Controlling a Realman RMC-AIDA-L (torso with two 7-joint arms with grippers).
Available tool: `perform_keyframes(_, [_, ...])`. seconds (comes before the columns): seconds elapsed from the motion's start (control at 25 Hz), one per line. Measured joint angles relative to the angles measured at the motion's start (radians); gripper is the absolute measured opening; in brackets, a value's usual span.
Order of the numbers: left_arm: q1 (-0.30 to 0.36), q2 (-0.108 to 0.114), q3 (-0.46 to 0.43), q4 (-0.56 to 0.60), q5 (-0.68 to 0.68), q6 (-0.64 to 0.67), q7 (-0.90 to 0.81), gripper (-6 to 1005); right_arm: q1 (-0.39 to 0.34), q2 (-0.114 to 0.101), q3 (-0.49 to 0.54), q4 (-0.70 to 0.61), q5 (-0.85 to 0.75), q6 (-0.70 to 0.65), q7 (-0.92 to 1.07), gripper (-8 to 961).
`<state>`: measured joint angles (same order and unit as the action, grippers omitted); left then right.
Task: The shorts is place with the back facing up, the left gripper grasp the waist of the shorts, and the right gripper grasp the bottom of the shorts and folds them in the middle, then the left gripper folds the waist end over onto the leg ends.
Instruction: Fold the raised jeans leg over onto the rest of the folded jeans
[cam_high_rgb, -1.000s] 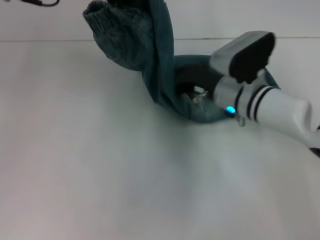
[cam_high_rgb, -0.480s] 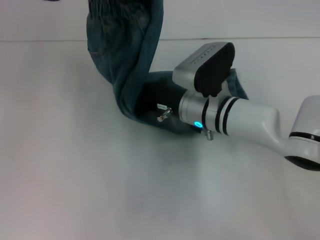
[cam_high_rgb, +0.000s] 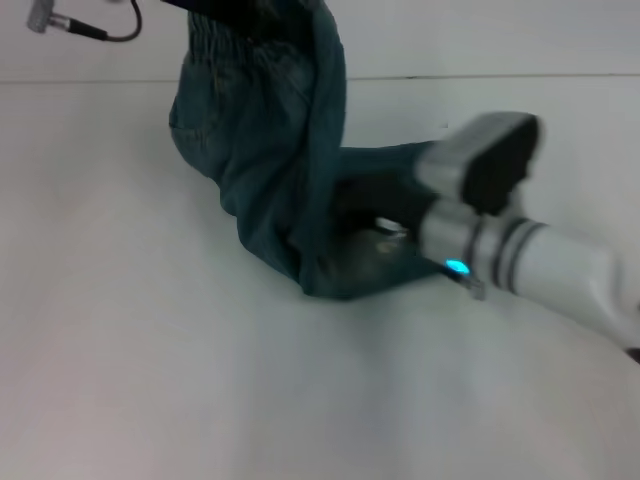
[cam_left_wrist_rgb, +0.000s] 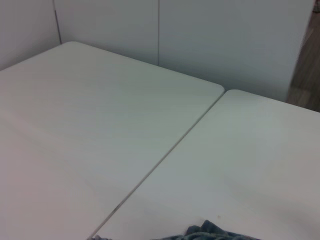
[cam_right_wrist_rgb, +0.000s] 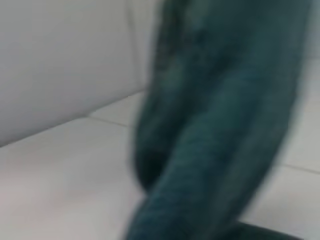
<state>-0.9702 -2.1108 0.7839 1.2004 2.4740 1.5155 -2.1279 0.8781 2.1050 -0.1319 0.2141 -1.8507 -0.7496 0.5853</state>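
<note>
The left arm's jaws are closed on the cloth; we cannot tell how the right arm's jaws are standing. The shorts (cam_high_rgb: 270, 160) are hanging from twelve o'clock, off the counter (cam_high_rgb: 150, 350), probably held at the waist, draping to five o'clock beside the right gripper (cam_high_rgb: 375, 215), readying the fold.

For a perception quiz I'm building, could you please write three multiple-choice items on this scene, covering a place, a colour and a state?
1. Where is the waist end of the shorts?
A. Lifted at the far edge of the head view
B. Flat beside the leg ends
C. Off the table

2. What colour are the shorts?
A. Red
B. Blue-green
C. Yellow

3. How do the shorts lie?
A. Neatly folded flat
B. Draped from the raised waist down to the table by the right gripper
C. Spread fully open

Answers: 1 A, the elastic band hangs at the top; 2 B, faded denim; 3 B, cloth slopes down to the table.
</note>
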Motion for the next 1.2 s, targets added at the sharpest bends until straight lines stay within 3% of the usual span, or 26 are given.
perform_keyframes(0.24, [0.029,-0.055,0.034,-0.011,-0.014,-0.046,0.024,110,-0.216,-0.013,0.091,-0.160,0.006,-0.297,0.056,30])
perform_keyframes(0.48, [0.089,-0.056,0.240,-0.096,-0.182,-0.167,0.021,130,-0.366,-0.015,0.301,-0.278,0.008,-0.535,0.100,30])
perform_keyframes(0.64, [0.084,-0.056,0.343,-0.188,-0.261,-0.244,0.030,169,-0.399,-0.018,0.397,-0.310,0.017,-0.573,0.114,30])
perform_keyframes(0.92, [0.080,-0.061,0.550,-0.313,-0.357,-0.457,0.019,238,-0.408,-0.018,0.410,-0.318,0.024,-0.571,0.117,31])
perform_keyframes(1.04, [0.102,-0.060,0.564,-0.323,-0.378,-0.507,0.021,267,-0.408,-0.016,0.406,-0.314,0.021,-0.573,0.117,31])
perform_keyframes(1.2, [0.135,-0.060,0.563,-0.306,-0.407,-0.517,0.024,388,-0.409,-0.016,0.384,-0.313,0.020,-0.570,0.123,31])
